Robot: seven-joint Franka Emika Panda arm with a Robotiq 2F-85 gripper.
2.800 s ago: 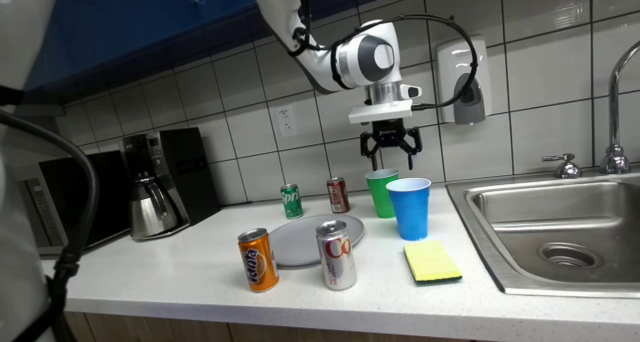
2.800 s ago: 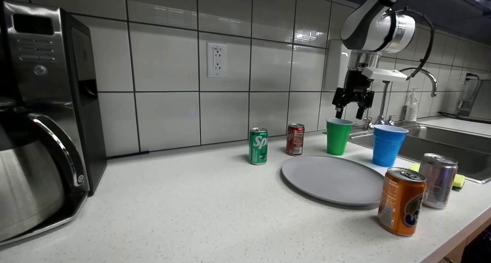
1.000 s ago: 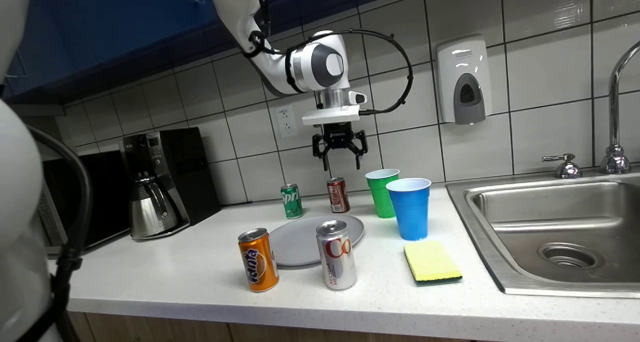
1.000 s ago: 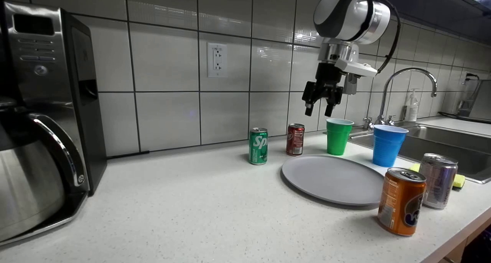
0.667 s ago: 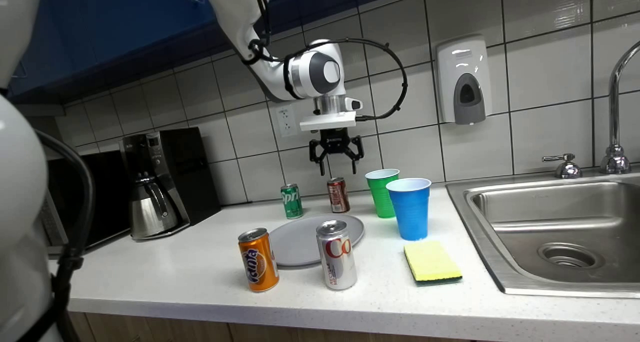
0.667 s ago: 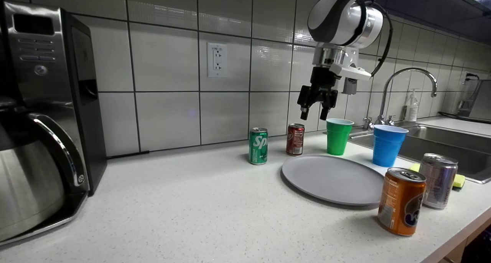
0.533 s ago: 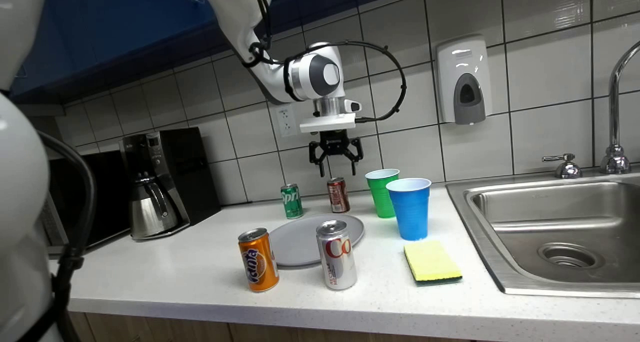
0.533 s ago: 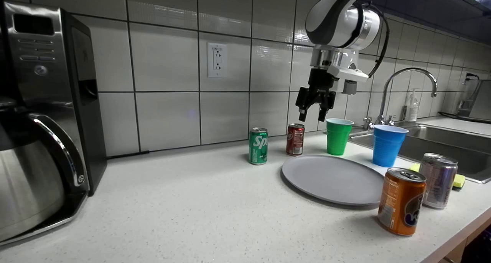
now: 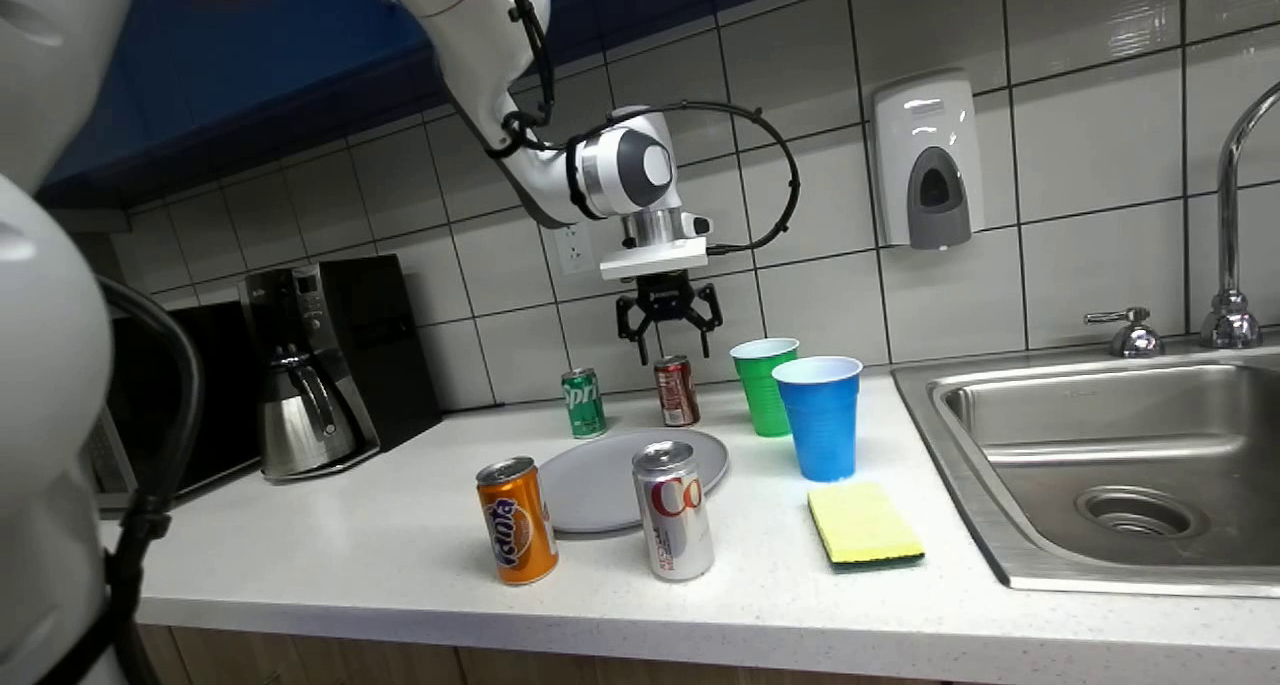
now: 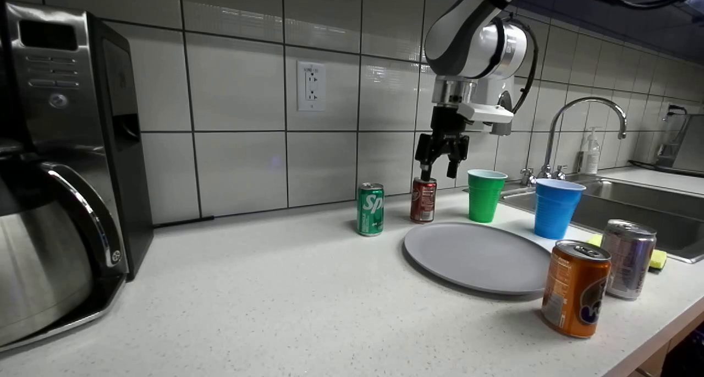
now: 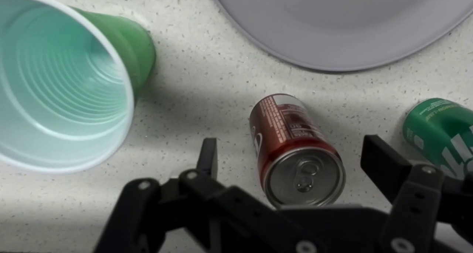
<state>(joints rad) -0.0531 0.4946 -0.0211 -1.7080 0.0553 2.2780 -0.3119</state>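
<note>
Your black jointed fingers [image 11: 382, 164] have shifted from over the green tapered plastic cup [image 11: 129, 48] to over the red cylindrical metal can [image 11: 288, 131] and sit lower. You have them spread wide. In the wrist view, the red can shows between them with a gap on either side; in both exterior views it stands upright on the white speckled counter [image 10: 264, 289]. Taking that can as dial centre in the wrist view, you find the green cup near ten o'clock, the round grey plate [image 11: 332, 31] near twelve and the green cylindrical metal can [image 11: 439, 127] at three.
</note>
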